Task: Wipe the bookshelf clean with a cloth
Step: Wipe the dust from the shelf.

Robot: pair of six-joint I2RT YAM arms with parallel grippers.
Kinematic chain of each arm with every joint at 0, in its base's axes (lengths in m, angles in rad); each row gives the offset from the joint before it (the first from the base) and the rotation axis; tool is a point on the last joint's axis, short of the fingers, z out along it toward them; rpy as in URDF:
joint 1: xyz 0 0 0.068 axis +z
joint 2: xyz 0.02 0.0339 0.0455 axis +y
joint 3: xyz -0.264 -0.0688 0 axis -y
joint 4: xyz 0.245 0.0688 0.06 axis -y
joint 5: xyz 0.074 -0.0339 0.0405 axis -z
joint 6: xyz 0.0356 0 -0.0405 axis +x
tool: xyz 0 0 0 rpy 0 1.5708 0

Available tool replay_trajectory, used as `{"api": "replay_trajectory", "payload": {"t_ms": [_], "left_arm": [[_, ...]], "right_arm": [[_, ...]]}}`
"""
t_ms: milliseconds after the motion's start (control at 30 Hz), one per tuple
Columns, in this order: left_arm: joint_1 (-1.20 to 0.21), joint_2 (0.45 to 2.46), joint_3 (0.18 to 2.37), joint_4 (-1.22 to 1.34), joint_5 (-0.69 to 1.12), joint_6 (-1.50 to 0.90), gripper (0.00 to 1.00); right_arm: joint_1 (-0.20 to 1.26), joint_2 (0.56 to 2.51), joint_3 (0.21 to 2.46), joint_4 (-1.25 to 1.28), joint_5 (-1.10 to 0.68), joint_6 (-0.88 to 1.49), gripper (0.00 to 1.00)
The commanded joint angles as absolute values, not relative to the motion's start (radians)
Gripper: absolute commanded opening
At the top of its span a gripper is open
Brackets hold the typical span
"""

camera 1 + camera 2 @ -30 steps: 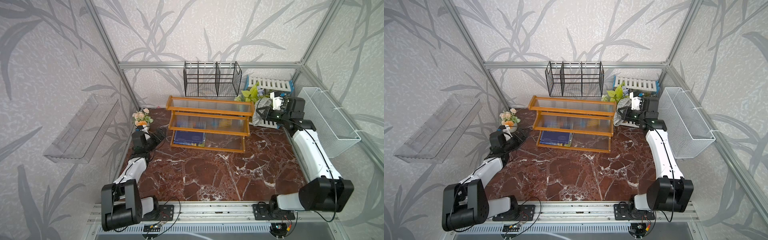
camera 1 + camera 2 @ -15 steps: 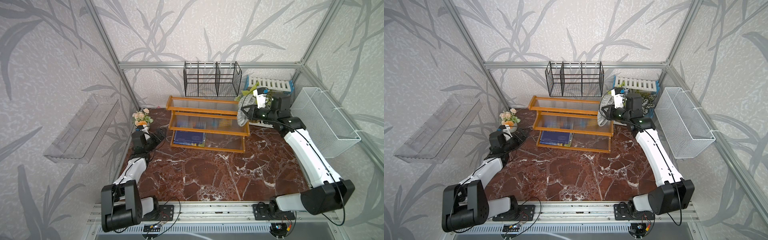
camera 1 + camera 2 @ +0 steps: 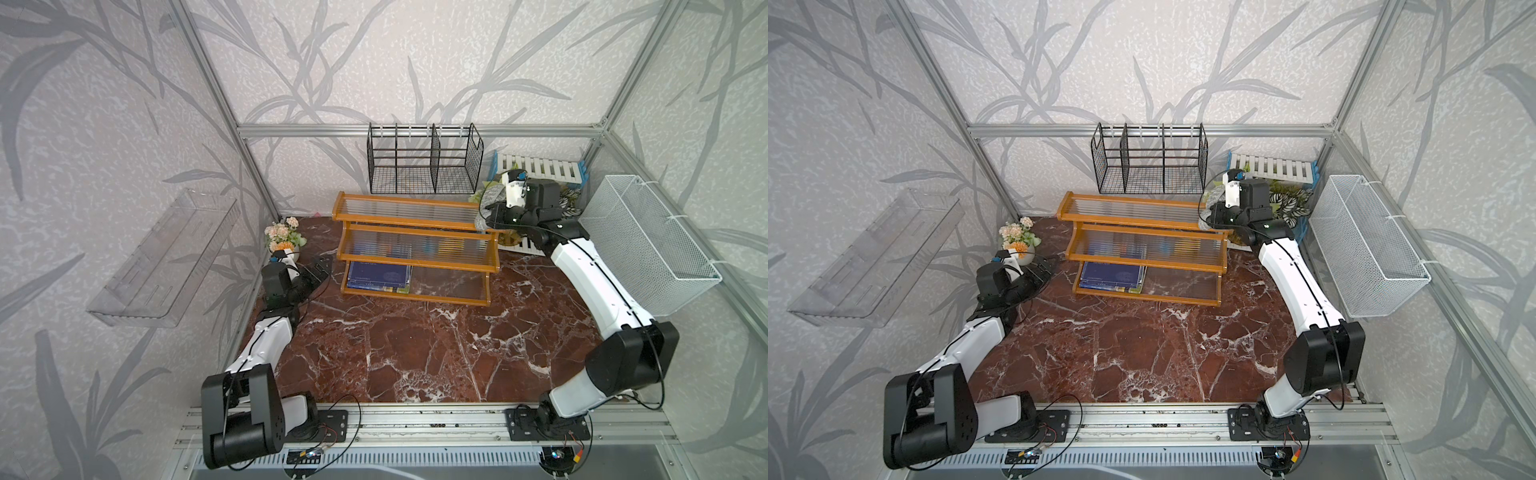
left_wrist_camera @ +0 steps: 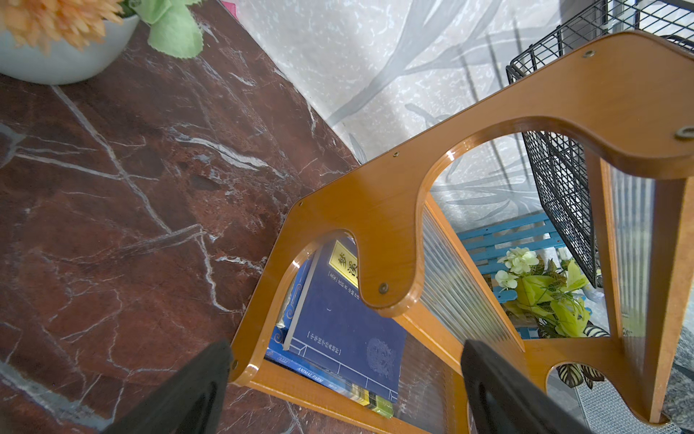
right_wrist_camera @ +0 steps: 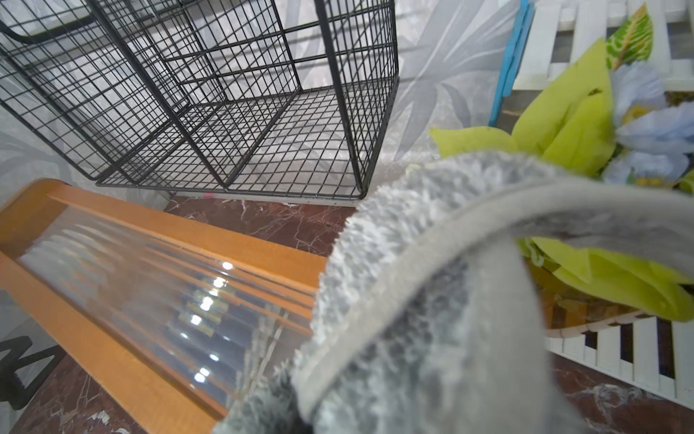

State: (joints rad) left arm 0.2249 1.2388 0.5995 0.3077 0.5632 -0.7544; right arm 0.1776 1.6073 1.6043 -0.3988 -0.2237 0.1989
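The bookshelf (image 3: 405,216) (image 3: 1142,226) stands at the back of the marble table, its orange-brown frame holding clear ribbed boards. My right gripper (image 3: 494,214) (image 3: 1214,214) is at the right end of the top tier, shut on the grey cloth (image 3: 484,222) (image 5: 432,300). The cloth hangs over that end of the top board and hides the fingers in the right wrist view. My left gripper (image 3: 320,268) (image 3: 1042,266) (image 4: 345,349) rests open by the bookshelf's left side panel (image 4: 375,210), holding nothing.
Blue books (image 3: 378,276) lie on the lowest tier. A black wire rack (image 3: 424,166) stands behind the shelf. A white mesh basket (image 3: 652,245) hangs on the right wall. Leafy plants and a white fence (image 3: 540,168) crowd the back right corner. A flower pot (image 3: 284,239) sits near the left gripper.
The right arm carried the cloth leftward from beside the plants to the right end of the top tier. The left arm has not moved.
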Motion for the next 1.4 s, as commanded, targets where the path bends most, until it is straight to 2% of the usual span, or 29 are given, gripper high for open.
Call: {"api": "replay_trajectory", "payload": {"t_ms": [0,300,667,967,1133,1200,1367], "left_arm": [[0.234,1.228,0.590,0.329,0.569,-0.749,1.00],[0.236,1.232,0.586,0.333,0.569,-0.752,1.00],[0.236,1.212,0.550,0.359,0.599,-0.774,1.00],[0.236,1.181,0.519,0.348,0.630,-0.776,1.00],[0.235,1.181,0.511,0.349,0.646,-0.781,1.00],[0.235,1.180,0.513,0.343,0.651,-0.778,1.00],[0.235,1.175,0.520,0.326,0.667,-0.771,1.00]], "right_arm": [[0.173,1.656,1.636,-0.449,-0.179,0.160,0.00],[0.280,1.697,1.698,-0.446,-0.205,0.144,0.00],[0.482,1.962,2.018,-0.571,-0.126,0.135,0.00],[0.635,2.298,2.533,-0.764,-0.075,0.132,0.00],[0.677,2.491,2.856,-0.837,-0.111,0.172,0.00],[0.684,2.516,2.885,-0.794,-0.138,0.187,0.00],[0.711,2.501,2.768,-0.604,-0.227,0.227,0.00]]}}
